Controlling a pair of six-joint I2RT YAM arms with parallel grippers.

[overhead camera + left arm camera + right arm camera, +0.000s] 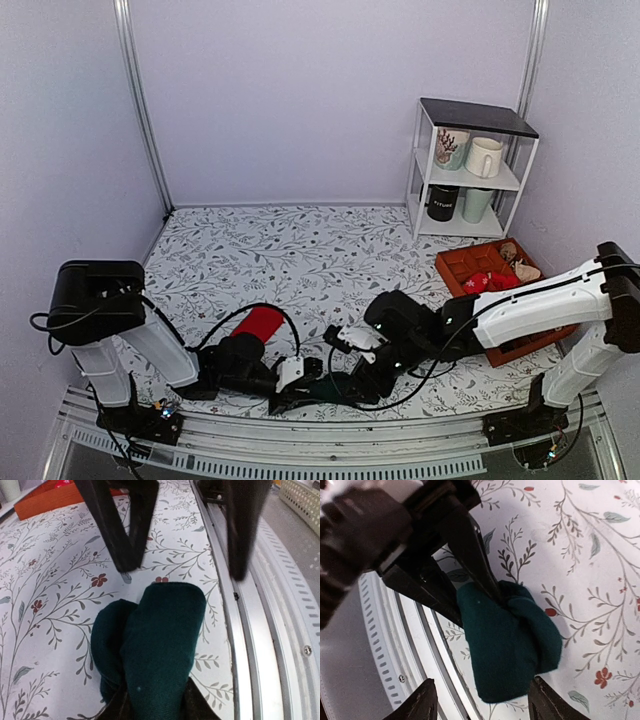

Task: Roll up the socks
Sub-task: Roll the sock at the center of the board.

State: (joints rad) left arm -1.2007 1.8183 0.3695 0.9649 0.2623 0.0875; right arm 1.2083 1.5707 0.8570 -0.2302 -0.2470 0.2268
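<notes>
Left of centre on the table (300, 240) we see the red sock (258, 322), lying just beyond the left arm. Right of it, at the near edge, the left gripper (157, 706) pinches one end of the bunched teal sock (160, 645), which rests on the flowered surface beside the metal rail (260, 645). Next comes the right gripper (482, 685), jaws spread wide at the sock's other end. An orange tray (455, 268) sits near the right edge.
</notes>
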